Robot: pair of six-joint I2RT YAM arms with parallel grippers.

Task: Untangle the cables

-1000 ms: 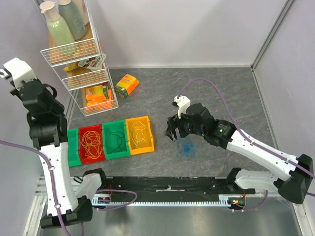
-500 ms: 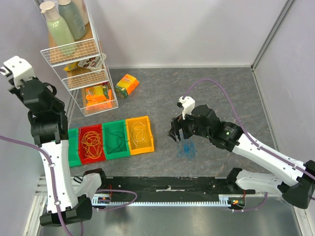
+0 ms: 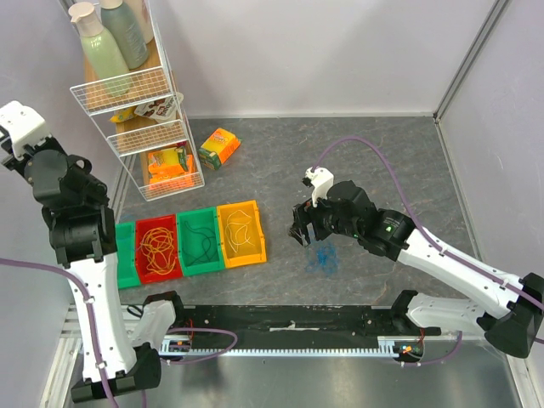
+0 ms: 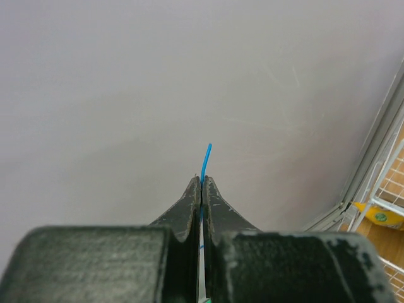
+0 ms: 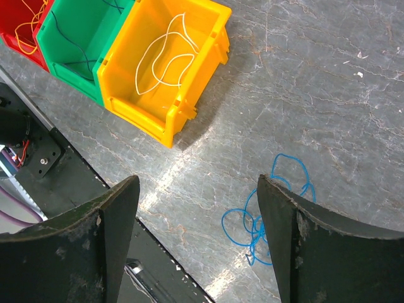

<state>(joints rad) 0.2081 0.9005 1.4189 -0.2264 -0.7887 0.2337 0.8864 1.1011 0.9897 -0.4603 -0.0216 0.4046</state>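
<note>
Left gripper (image 4: pixel 202 181) is swinging further left than half a second ago, pinching shut on a blue cable end (image 4: pixel 206 158). Right gripper (image 5: pixel 197 184) is hovering wide open over the blue cable tangle (image 5: pixel 268 211) on the table (image 5: pixel 353 95), near the yellow bin (image 5: pixel 146 118). Orange packet (image 3: pixel 219 147) print is too small to read
</note>
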